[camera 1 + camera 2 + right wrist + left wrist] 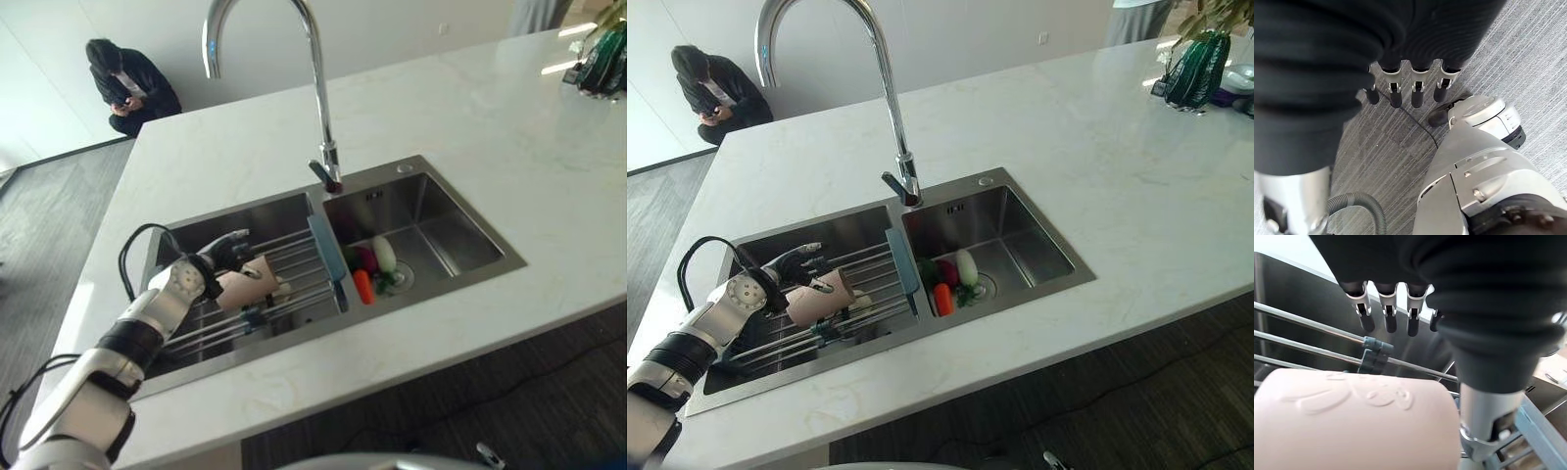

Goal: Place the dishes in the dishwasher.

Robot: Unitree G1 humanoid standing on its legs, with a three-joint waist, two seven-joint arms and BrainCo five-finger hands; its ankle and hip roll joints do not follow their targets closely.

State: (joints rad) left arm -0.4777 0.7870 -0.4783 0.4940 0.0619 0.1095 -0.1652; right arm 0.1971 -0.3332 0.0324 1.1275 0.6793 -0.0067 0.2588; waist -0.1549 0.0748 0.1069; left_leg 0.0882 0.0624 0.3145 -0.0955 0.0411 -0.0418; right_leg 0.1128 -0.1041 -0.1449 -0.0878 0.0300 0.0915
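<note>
A pale pink cup (247,285) with a raised pattern lies on its side on the wire rack (297,257) across the left sink basin (257,217). My left hand (221,253) hovers right over it, fingers (1387,317) straight and stretched beyond the cup (1352,421), thumb beside it. I cannot tell whether the palm touches the cup. My right hand (1396,91) hangs low over grey floor with its fingers straight and holds nothing.
The right basin (446,230) holds a carrot (363,286), a white vegetable (384,253) and a dark red one. A tall chrome faucet (318,98) rises behind the divider. White countertop (470,127) surrounds the sink. A person (127,86) crouches beyond it. Green glassware (602,59) stands far right.
</note>
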